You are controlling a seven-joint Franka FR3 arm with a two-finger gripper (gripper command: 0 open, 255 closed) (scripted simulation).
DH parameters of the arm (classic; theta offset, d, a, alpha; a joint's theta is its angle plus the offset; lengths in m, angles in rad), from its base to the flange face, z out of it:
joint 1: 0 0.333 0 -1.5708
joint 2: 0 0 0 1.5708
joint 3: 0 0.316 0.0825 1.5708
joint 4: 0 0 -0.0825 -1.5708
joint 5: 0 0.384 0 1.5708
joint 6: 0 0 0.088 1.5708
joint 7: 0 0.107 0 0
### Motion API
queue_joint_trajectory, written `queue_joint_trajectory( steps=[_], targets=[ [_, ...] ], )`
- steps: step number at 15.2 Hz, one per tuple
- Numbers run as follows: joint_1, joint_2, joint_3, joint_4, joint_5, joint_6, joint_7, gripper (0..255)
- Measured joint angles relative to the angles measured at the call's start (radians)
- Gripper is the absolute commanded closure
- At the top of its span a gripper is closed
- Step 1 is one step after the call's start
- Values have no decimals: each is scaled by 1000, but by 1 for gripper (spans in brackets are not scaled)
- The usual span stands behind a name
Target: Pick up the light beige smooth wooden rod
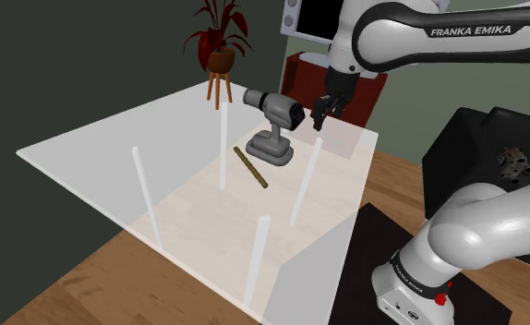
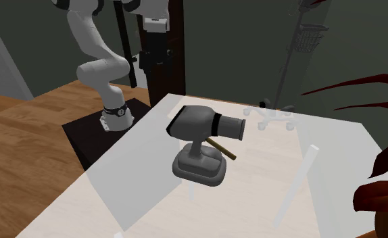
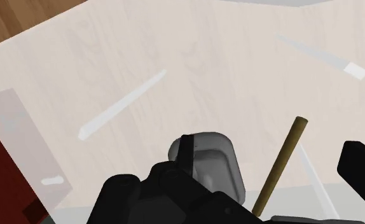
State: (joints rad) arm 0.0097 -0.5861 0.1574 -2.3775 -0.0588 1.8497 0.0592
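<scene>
The rod [image 1: 250,167] is thin, smooth and olive-brown, and lies flat on the pale see-through table [image 1: 115,157]. It sits just beside the base of a grey drill-shaped device [image 1: 272,125]. From the second exterior view the rod [image 2: 221,149] pokes out from behind that device [image 2: 203,138]. My black gripper [image 1: 328,111] hangs open above the table's far side, up and to the shoulder view's right of the device, holding nothing. In the wrist view the rod [image 3: 280,167] runs between the device's grey base [image 3: 210,162] and my right finger [image 3: 362,168].
The table stands on white legs [image 1: 305,185]. A potted red plant on a stool [image 1: 220,55] and a dark red cabinet [image 1: 369,92] stand beyond the far edge. My stand [image 1: 494,148] sits at the shoulder view's lower right.
</scene>
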Motion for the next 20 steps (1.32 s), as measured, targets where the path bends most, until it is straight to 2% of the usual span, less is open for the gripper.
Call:
queue_joint_trajectory(
  steps=[4,10,15,20],
  targets=[
    [-8,112,37,-13,-1,127,74,0],
    [-25,328,95,34,-36,294,202,0],
    [-34,522,129,110,-101,403,323,0],
    [-22,720,137,231,-187,467,445,0]
  ],
)
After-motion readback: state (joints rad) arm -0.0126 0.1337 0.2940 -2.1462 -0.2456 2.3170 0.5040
